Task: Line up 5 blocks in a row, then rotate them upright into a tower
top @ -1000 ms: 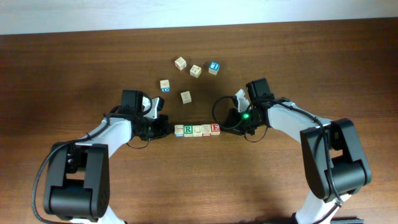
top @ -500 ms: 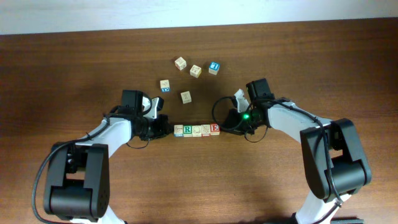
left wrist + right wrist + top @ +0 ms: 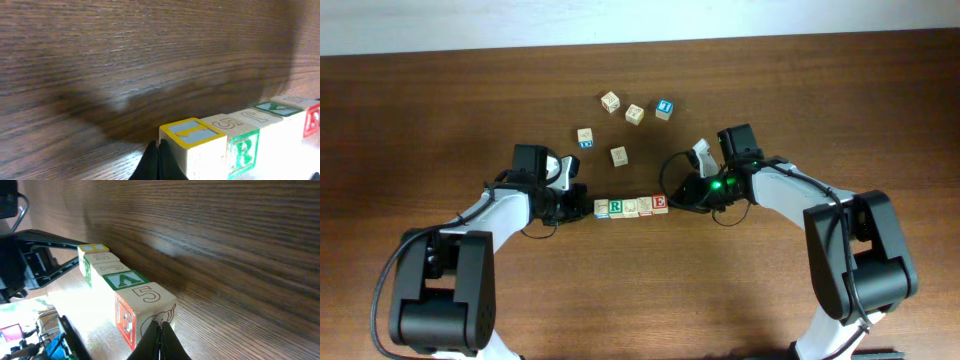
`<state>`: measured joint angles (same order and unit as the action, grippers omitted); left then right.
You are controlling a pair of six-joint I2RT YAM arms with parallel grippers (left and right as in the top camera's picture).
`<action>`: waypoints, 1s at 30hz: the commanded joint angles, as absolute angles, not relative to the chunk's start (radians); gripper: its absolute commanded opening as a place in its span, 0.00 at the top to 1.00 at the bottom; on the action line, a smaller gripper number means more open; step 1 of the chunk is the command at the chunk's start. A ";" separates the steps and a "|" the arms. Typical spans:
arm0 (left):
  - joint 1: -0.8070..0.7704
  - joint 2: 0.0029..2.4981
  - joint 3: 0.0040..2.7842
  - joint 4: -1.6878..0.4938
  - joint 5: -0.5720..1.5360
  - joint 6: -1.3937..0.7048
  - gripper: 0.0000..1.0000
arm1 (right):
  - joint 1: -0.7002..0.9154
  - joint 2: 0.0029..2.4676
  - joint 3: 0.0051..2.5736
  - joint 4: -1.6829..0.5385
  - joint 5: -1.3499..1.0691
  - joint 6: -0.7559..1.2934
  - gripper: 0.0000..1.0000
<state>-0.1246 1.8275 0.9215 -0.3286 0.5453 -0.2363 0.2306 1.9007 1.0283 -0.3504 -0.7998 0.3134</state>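
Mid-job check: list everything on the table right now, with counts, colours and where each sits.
row blocks: five, pale wood with green, red and blue-yellow faces, end to end at table centre.
loose blocks: four, pale wood, scattered beyond the row, away from the robot.
blue-topped block: one, pale wood, bright blue top, rightmost of the scattered group.
table: one, dark brown wood.
left arm, right arm: white and black, reaching in from either side.
left pincer: black, shut, at the row's left end.
right pincer: black, shut, at the row's right end.
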 commanded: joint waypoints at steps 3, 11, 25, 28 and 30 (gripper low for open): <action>-0.153 1.837 0.917 -0.325 0.666 -0.247 1.00 | 0.263 1.888 1.026 -0.315 -0.981 0.299 0.95; -0.153 1.836 0.917 -0.326 0.666 -0.247 1.00 | 0.287 1.888 1.026 -0.297 -0.984 0.300 0.95; -0.153 1.836 0.917 -0.326 0.666 -0.250 1.00 | 0.323 1.887 1.063 -0.303 -0.968 0.304 0.96; -0.153 1.836 0.917 -0.326 0.666 -0.251 1.00 | 0.337 1.887 1.075 -0.320 -0.945 0.304 0.96; -0.152 1.837 0.917 -0.326 0.665 -0.254 1.00 | 0.345 1.887 1.083 -0.332 -0.931 0.303 0.96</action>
